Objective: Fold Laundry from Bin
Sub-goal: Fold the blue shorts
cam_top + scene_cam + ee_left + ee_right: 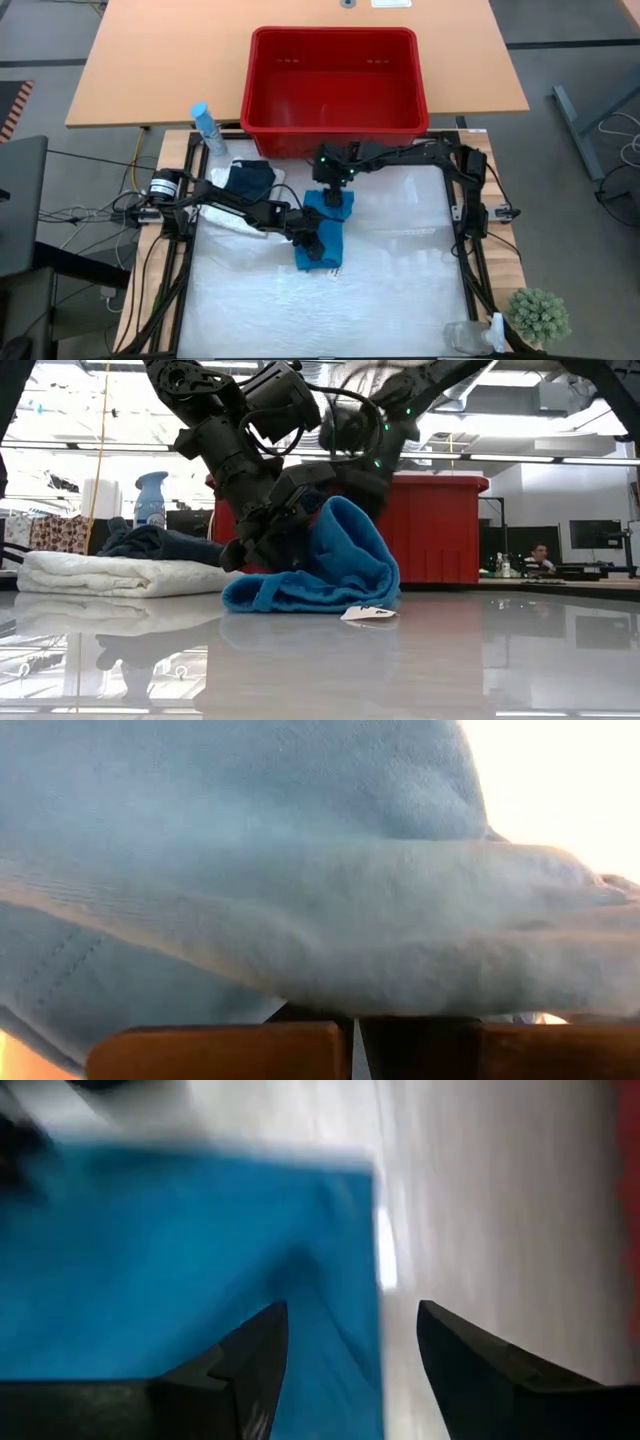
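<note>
The teal-blue cloth lies at mid-table, bunched into a hump with its lower edge on the tabletop. My left gripper comes in from the table's left, shut, with its fingers down in the cloth. Just above the cloth's far end, my right gripper hangs open, its fingers clear of the cloth's edge. The navy piece rests on the folded white piece at the left. The red bin stands past the table's far edge. My left gripper has its shut fingers against the teal cloth near its middle, slanting down from the table's left. A fold of the cloth lies right over the fingertips and hides them. I cannot tell whether a layer is pinched between them.
A blue spray bottle stands at the far left. A small plant and a clear container are at the near right corner. A white tag lies by the teal cloth. Bare tabletop spreads near and right.
</note>
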`<action>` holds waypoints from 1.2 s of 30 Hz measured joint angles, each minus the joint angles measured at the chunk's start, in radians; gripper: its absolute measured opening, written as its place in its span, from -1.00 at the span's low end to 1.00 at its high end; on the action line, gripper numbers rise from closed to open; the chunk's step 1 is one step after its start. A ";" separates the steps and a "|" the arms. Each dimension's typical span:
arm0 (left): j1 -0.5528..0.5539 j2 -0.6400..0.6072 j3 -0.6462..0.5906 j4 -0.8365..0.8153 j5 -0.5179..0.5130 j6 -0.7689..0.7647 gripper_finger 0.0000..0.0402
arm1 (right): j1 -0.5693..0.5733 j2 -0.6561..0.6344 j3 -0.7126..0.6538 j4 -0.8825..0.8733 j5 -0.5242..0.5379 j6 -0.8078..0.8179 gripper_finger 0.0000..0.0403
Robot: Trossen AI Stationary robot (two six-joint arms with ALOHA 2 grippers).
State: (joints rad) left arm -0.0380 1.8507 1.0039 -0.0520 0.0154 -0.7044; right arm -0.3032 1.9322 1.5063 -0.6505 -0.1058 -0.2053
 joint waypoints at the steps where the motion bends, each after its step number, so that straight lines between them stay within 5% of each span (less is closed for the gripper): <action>1: 0.000 -0.001 0.000 0.000 0.000 0.000 -1.00 | -0.011 0.000 0.000 -0.043 0.018 -0.010 0.22; 10: 0.000 -0.002 0.000 -0.002 -0.001 -0.019 -1.00 | -0.108 0.003 -0.033 -0.178 0.021 0.135 0.21; 36: 0.000 -0.002 0.000 -0.002 -0.021 -0.007 -1.00 | -0.025 0.002 -0.089 -0.107 0.089 0.239 0.21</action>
State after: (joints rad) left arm -0.0376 1.8488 1.0042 -0.0536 -0.0051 -0.7116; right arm -0.3284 1.9347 1.4174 -0.7573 -0.0172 0.0341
